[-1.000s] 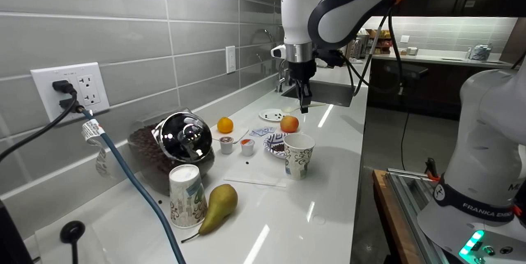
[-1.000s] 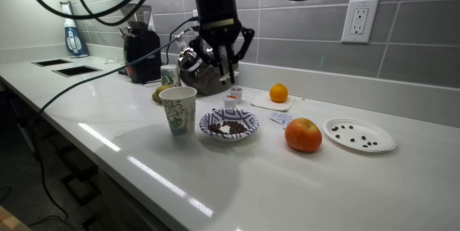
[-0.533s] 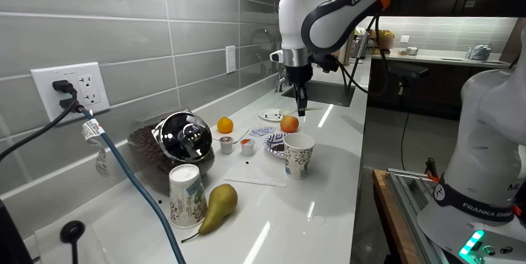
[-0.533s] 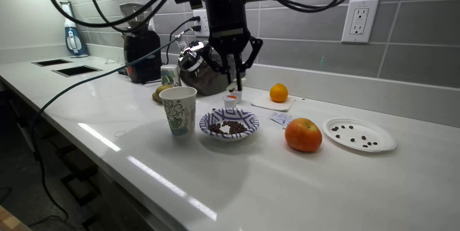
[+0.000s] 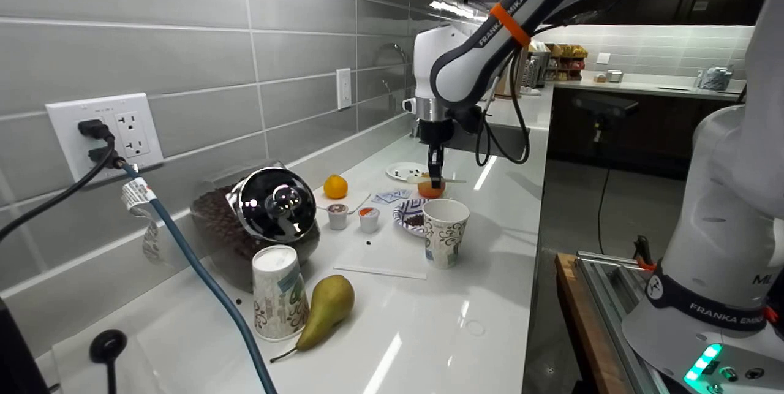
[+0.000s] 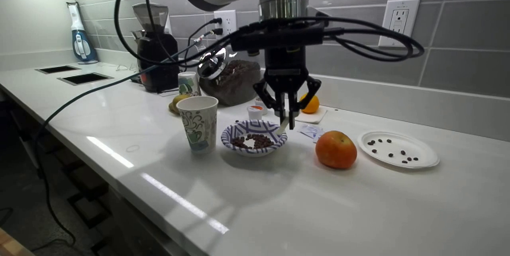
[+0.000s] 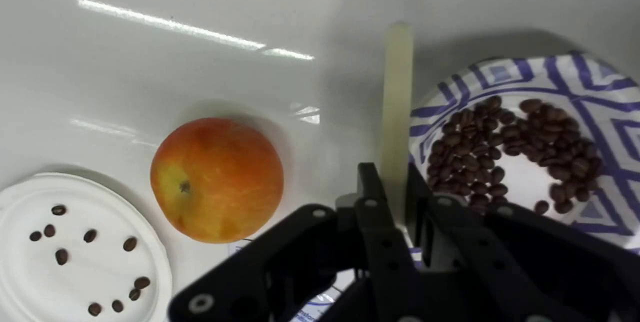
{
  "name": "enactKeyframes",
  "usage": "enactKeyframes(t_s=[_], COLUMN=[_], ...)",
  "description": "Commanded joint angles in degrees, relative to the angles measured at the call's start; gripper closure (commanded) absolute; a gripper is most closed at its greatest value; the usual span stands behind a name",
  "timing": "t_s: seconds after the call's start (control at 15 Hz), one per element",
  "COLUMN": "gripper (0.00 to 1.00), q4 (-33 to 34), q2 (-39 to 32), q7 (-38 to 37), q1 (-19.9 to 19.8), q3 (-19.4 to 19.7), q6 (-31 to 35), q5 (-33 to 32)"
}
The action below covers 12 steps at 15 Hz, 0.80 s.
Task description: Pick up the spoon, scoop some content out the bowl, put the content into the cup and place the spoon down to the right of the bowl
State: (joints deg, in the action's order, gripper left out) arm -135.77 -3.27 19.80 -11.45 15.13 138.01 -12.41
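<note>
My gripper point(image 6: 287, 126) is shut on a pale spoon point(image 7: 398, 101), which lies level across the fingers. The gripper point(image 7: 391, 169) is above the counter between the bowl and the apple. The handle points to the counter's front side; the spoon's scoop end point(image 5: 417, 179) shows beyond the fingers in an exterior view and is mostly hidden in the wrist view. The bowl point(image 6: 229, 134) is a white paper one with a purple pattern, and dark coffee beans point(image 7: 465, 156) lie in it. The upright paper cup point(image 6: 199, 122) with a leafy print stands beside the bowl.
A red-yellow apple point(image 6: 336, 149) and a white plate point(image 6: 422, 154) with several beans are on the gripper's far side from the cup. Packets point(image 5: 391, 196), creamer pods point(image 5: 368, 220), an orange point(image 5: 335, 187), a bean jar point(image 5: 214, 216), an upside-down cup point(image 5: 278, 296) and a pear point(image 5: 331, 308) are around.
My gripper, still holding the spoon, has come down and moved from in front of the jar toward the apple. The bowl, cup and apple have not moved.
</note>
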Motion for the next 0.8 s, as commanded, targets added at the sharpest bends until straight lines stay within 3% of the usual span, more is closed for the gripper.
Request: enactKeyframes(t_s=[0.0, 0.73], gripper=[0.96, 0.96], q4=[4.16, 8.97], q2=[-6.27, -14.24], q7=[1.08, 2.6], q1=[-2.16, -4.35], q3=[-0.61, -3.33], q6=[3.11, 6.64], q5=[4.46, 5.35])
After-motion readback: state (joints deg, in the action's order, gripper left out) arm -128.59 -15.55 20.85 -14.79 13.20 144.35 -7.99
